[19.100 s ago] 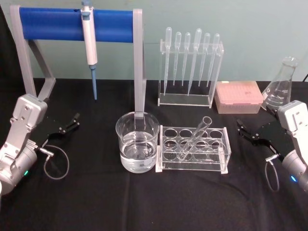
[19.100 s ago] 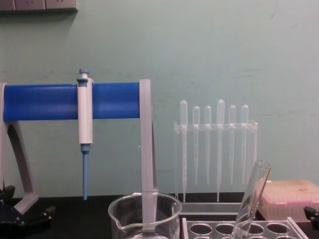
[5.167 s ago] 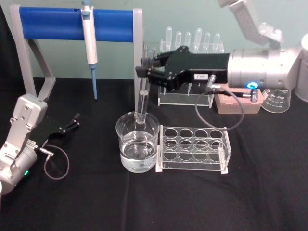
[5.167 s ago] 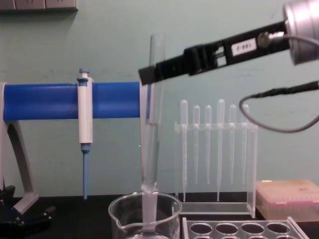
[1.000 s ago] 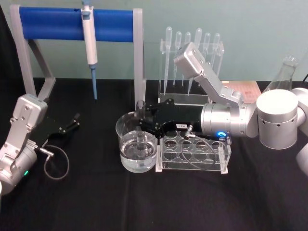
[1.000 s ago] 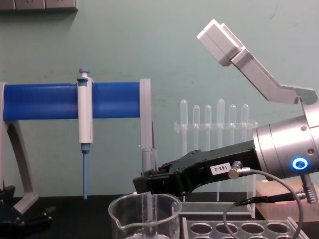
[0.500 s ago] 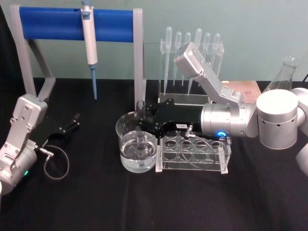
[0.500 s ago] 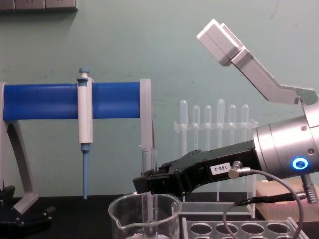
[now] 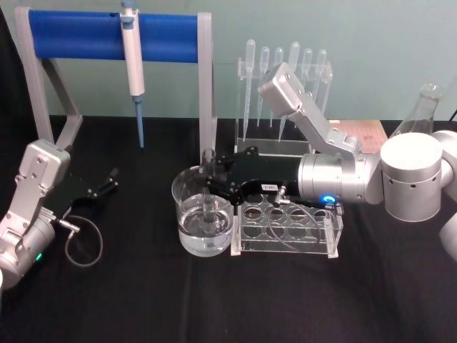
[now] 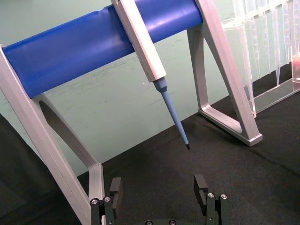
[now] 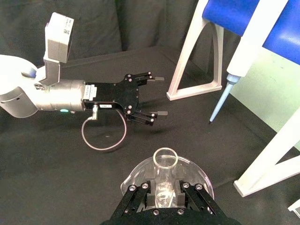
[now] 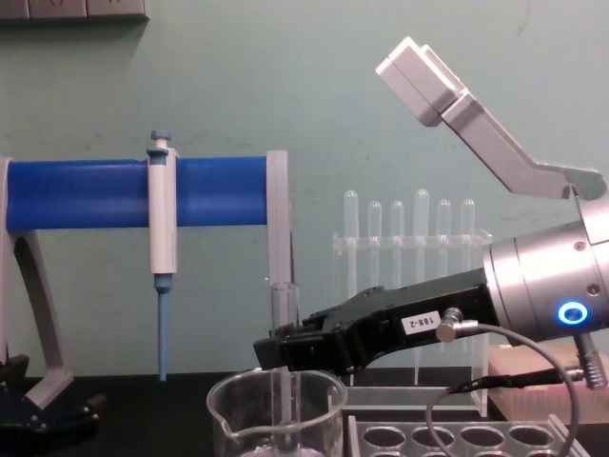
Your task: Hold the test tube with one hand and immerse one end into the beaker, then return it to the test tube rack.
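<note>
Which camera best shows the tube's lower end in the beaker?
Head view: the clear glass test tube, clamped by the right gripper, reaches into water in the wide glass beaker. Right wrist view looks down its open rim; chest view cuts the beaker's bottom off.

A laboratory — pipettes (image 9: pixel 250 71) in a rack (image 9: pixel 275 146), conical flask (image 9: pixel 421 107), hanging pipettor (image 9: pixel 132 61).

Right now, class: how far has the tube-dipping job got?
Done: the test tube is out of the rack, whose holes are empty, and the right gripper is shut on it. In hand: it stands upright in the beaker, lower end in the water. Left: lift it and set it back in the rack. The left gripper is parked open at the left.
</note>
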